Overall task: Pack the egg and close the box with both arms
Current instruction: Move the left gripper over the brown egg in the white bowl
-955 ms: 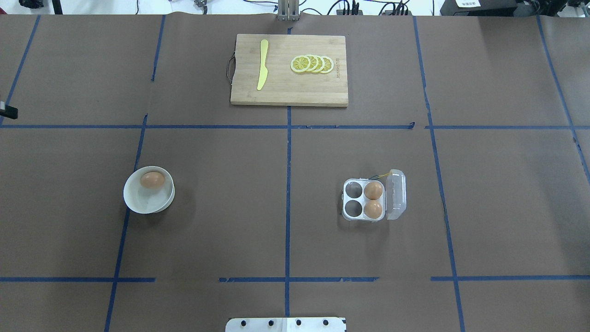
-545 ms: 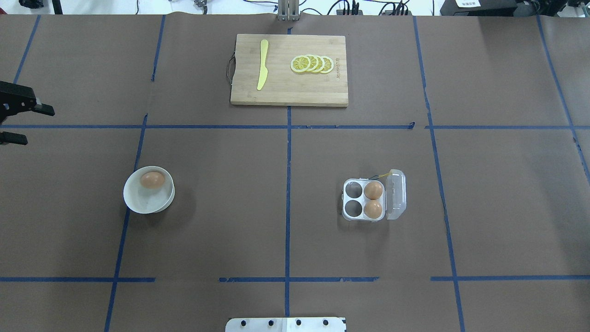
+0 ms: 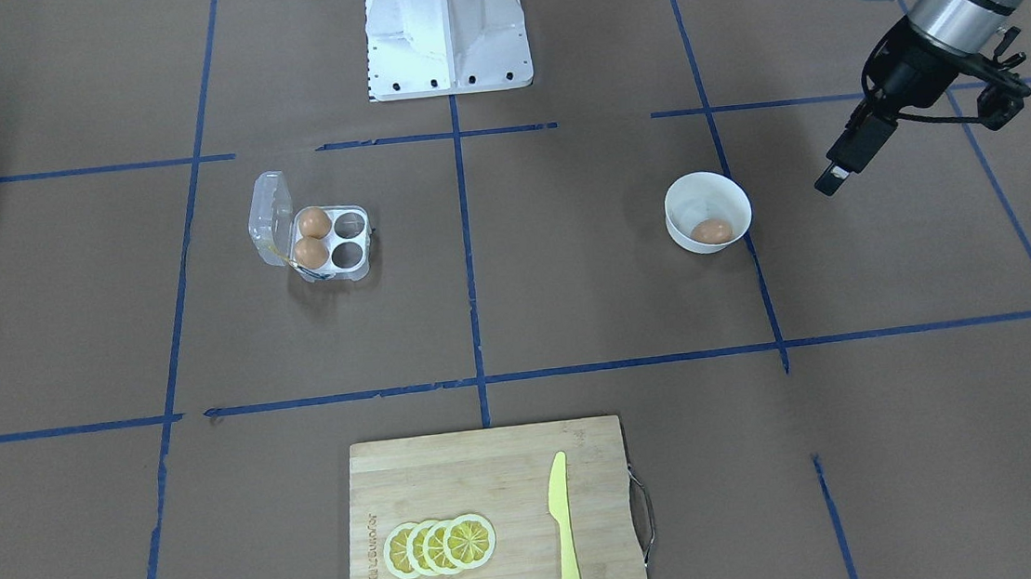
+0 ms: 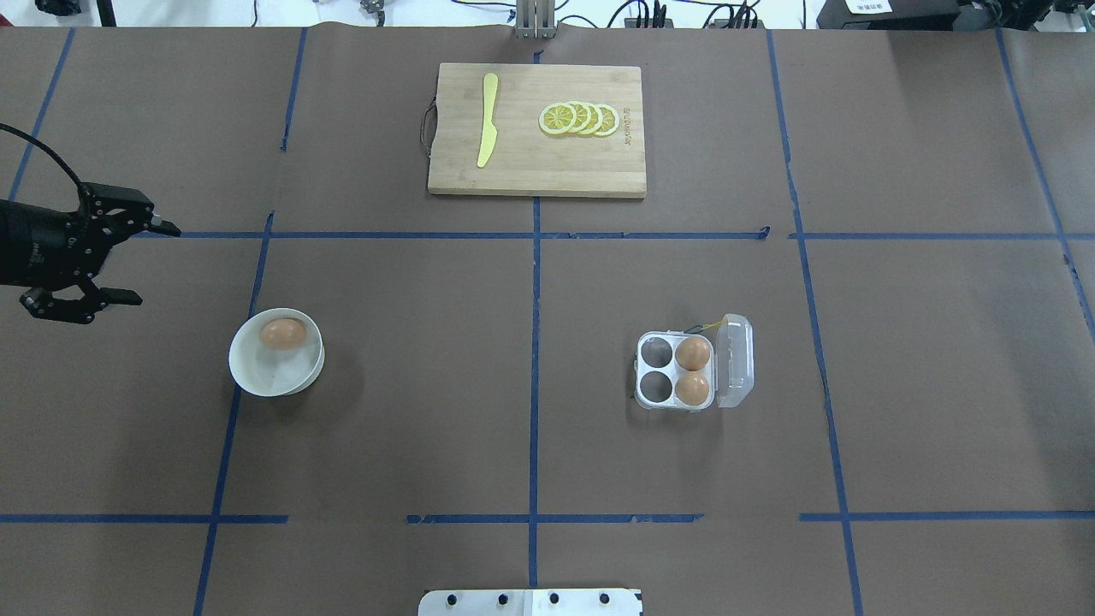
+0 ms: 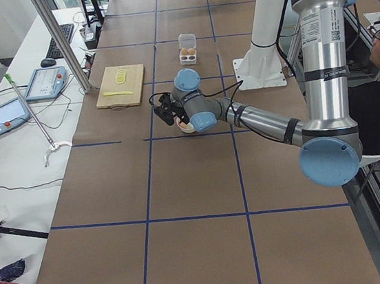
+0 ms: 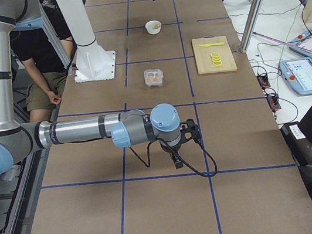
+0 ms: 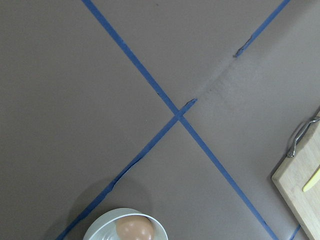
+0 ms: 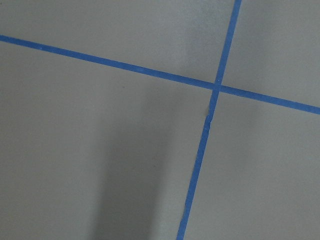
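The egg (image 4: 282, 334) lies in a round white bowl (image 4: 257, 376) on the left half of the table; it also shows in the left wrist view (image 7: 134, 229). The box (image 4: 653, 402) stands right of centre with its clear lid (image 4: 736, 359) swung open to the right. Two brown eggs (image 4: 693, 352) fill its right cups and its two left cups are empty. My left gripper (image 4: 145, 263) is open and empty, hovering up and to the left of the bowl. My right gripper (image 6: 179, 149) shows only in the exterior right view, far from the box; it is open and empty.
A wooden cutting board (image 4: 535, 162) at the far middle of the table carries a yellow knife (image 4: 488, 120) and lemon slices (image 4: 579, 119). The white pedestal base (image 3: 446, 25) stands at the robot's edge. Blue tape lines cross the brown table cover.
My left gripper has come in from the left edge of the overhead view and moved right toward the bowl, jaws open. The egg, bowl and box have not moved.
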You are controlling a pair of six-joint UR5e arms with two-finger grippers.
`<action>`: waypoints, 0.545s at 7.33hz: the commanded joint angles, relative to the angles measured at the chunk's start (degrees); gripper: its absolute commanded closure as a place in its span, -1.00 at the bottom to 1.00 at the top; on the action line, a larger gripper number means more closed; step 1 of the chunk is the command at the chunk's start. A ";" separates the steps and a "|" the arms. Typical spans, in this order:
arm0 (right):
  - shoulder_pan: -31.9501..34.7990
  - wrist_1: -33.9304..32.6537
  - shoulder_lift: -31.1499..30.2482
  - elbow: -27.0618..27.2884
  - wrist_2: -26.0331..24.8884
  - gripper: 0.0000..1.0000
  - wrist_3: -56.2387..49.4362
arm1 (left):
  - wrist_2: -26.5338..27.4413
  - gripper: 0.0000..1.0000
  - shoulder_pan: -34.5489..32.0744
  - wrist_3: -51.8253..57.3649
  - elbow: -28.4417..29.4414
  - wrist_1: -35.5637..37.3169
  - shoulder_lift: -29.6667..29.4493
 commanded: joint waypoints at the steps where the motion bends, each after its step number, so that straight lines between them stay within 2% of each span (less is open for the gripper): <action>1: 0.03 -0.01 -0.09 -0.07 -0.09 -1.00 0.00 | 5.27 -0.96 5.14 -9.38 -1.22 10.23 -5.14; 3: 0.03 -0.10 0.00 -0.16 0.00 -1.00 0.00 | 10.10 -0.89 9.36 -15.73 -1.22 20.89 -10.09; 4: -0.05 -0.10 0.00 -0.16 0.00 -1.00 0.08 | 10.90 -0.89 10.69 -18.89 -1.22 21.27 -10.19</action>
